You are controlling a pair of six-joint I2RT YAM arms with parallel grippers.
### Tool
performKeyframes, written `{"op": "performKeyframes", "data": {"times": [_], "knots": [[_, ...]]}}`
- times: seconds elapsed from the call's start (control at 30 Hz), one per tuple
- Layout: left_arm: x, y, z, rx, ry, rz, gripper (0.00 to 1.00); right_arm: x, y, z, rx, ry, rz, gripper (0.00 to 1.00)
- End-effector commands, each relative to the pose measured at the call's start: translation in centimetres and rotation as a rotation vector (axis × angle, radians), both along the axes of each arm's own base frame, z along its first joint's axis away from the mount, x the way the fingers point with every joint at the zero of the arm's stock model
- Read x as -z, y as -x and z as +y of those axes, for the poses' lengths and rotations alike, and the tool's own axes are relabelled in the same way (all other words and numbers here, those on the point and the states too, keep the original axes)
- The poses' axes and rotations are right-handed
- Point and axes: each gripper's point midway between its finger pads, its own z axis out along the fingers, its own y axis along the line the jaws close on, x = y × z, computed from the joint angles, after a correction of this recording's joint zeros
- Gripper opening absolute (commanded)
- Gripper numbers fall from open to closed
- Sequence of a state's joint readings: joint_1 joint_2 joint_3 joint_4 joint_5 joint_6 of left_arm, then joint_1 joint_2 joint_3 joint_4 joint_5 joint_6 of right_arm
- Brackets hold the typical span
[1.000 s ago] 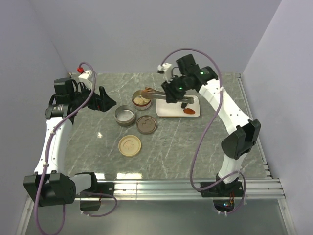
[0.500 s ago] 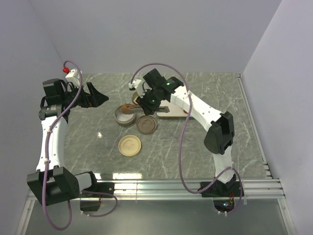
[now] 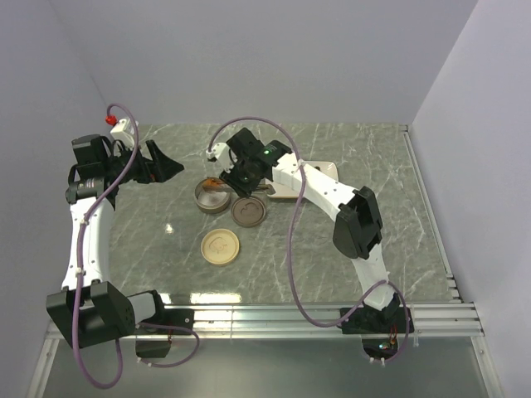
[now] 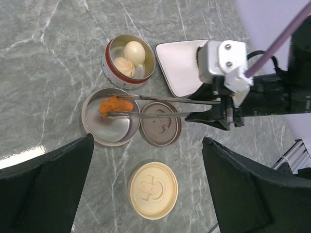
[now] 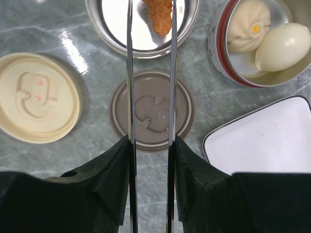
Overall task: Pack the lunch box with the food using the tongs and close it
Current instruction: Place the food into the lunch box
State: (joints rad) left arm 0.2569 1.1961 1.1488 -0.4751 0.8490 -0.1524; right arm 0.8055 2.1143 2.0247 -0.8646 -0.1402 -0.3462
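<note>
From where I stand, the right gripper (image 4: pixel 214 109) is stretched out over the middle of the grey marbled table (image 3: pixel 332 240). Its two black fingers are squeezed against the handle end of the long slim silver metal tongs (image 5: pixel 173 73). The two thin arms of the tongs run nearly side by side, and their tips are clamped on a ragged orange chunk of food (image 4: pixel 115 105). That chunk sits inside the mouth of a round silver metal tin (image 4: pixel 114 131), over its shiny floor, though I cannot tell whether it touches the bottom. The arms of the tongs pass above a round brown lid (image 4: pixel 159 128), which lies flat just beside that tin. Behind the two is a second round tin with a red band around its wall (image 4: pixel 109 68). It holds a pale cream bun (image 5: pixel 249 24) and a smooth pale egg-shaped ball (image 5: pixel 283 47), pressed against each other. A white rounded-corner plate (image 4: pixel 180 65) lies next to the banded tin, partly under the right wrist. A cream round lid with a moulded face (image 4: pixel 152 190) lies by itself on the near side of the brown lid, apart from it. The left gripper (image 3: pixel 168 163) hangs off to the left side of the table, well away from the tins. Its black fingers are spread wide and hold nothing.
</note>
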Motion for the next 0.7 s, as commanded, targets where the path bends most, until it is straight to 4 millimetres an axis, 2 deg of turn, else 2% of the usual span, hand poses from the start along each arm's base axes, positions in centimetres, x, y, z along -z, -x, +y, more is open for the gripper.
{"op": "performKeyframes", "data": {"times": [0.0, 0.2, 0.67], "knots": [[-0.3, -0.1, -0.1, 0.019, 0.005, -0.024, 0.99, -1.9, -2.1, 1.4, 0.043, -0.051, -0.098, 0.36], [0.0, -0.1, 0.1, 0.019, 0.002, -0.018, 0.99, -0.5, -2.5, 1.6, 0.047, -0.038, -0.092, 0.36], [0.1, -0.1, 0.6, 0.017, -0.010, -0.012, 0.99, 0.4, -2.8, 1.8, 0.049, -0.023, -0.083, 0.43]]}}
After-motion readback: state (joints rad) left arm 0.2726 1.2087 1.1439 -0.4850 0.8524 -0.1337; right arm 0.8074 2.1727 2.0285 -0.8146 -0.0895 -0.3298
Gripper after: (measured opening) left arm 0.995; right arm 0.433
